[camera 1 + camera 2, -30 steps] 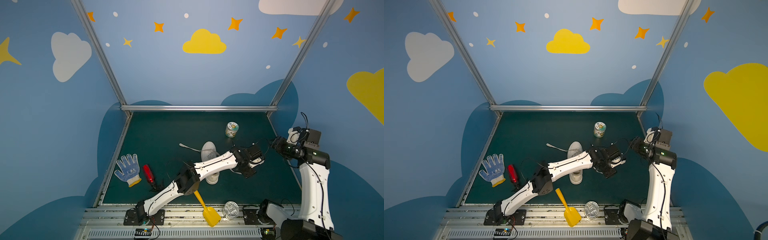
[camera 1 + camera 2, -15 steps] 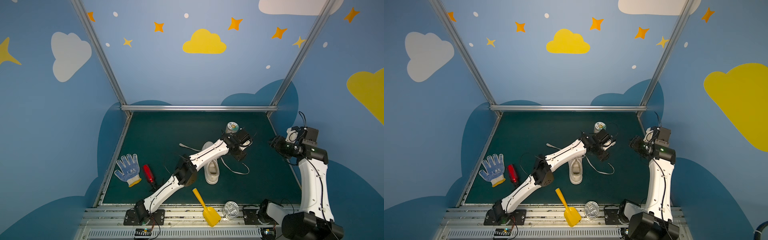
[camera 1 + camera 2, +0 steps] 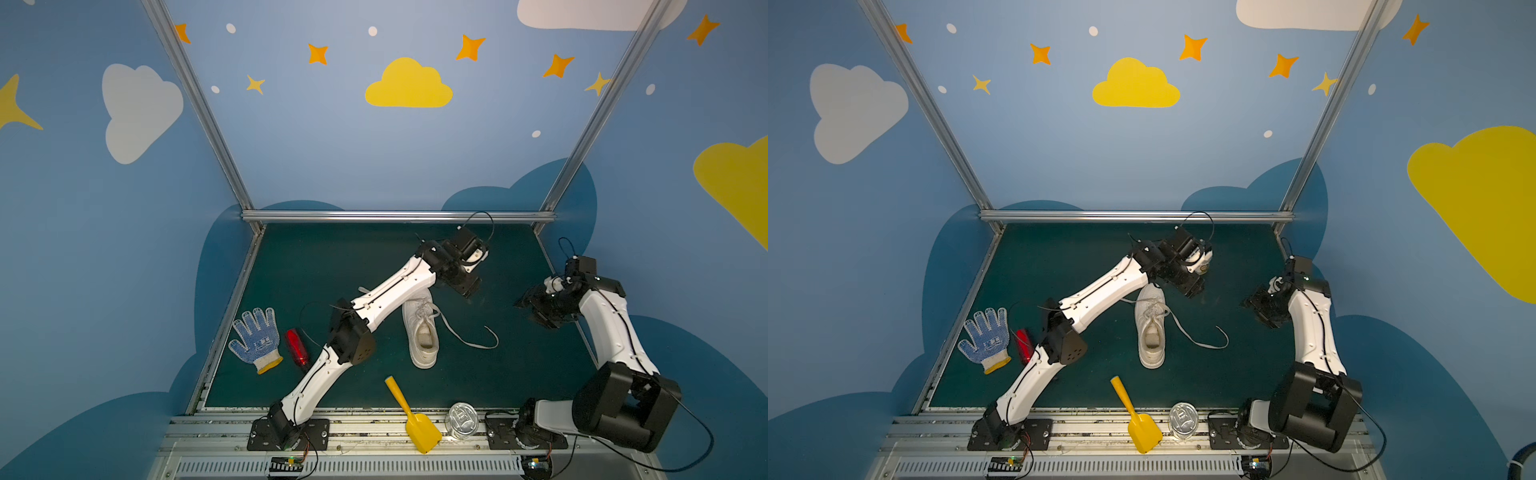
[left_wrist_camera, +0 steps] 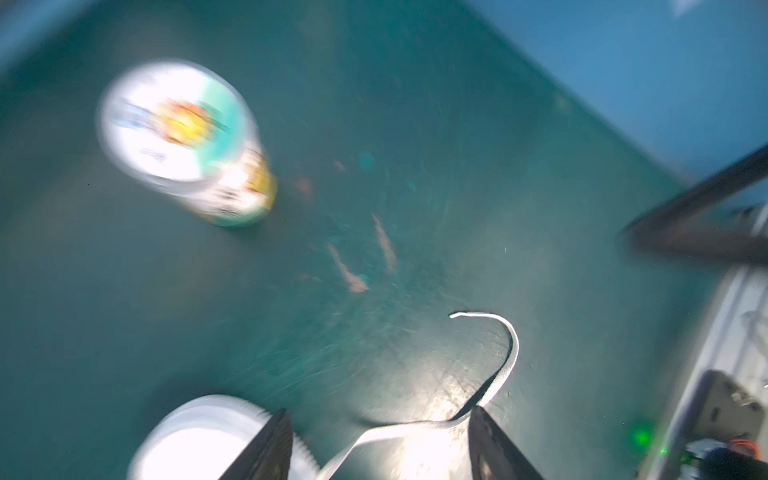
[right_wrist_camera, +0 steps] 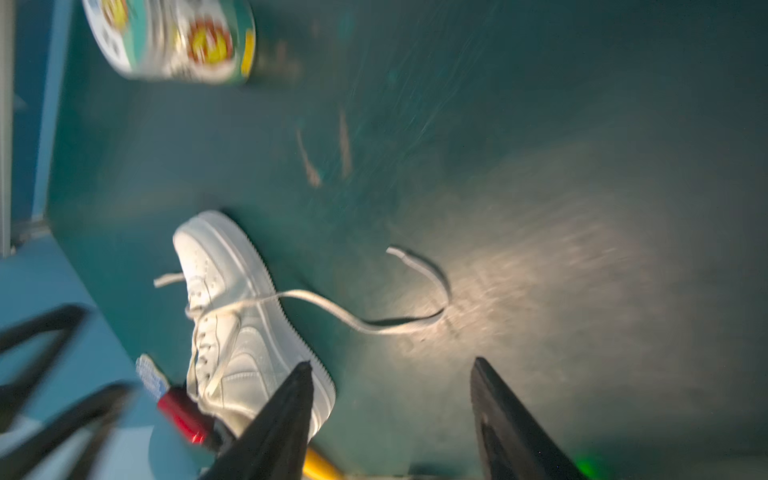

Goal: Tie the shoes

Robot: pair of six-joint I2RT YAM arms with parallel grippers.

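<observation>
The shoe (image 3: 422, 332) lies mid-mat (image 3: 332, 266), toe pointing away from me, its loose lace (image 3: 469, 338) trailing toward my right gripper (image 3: 528, 313), which hangs empty, jaws apart, seemingly nearer the lace's tip than my left gripper (image 3: 467, 286), likewise apart and empty beyond the toe.

White-shelled arms (image 3: 390, 291) with black joints (image 3: 351, 340) and jaws.

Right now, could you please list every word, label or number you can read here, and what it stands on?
Nothing is legible in any view.
Round tub with a white lid and colourful printed label: print too blurred to read.
White knit work glove with blue dots: blue mark on its back, too small to read.
Round silver tin: raised mark on its lid, not legible.
</observation>
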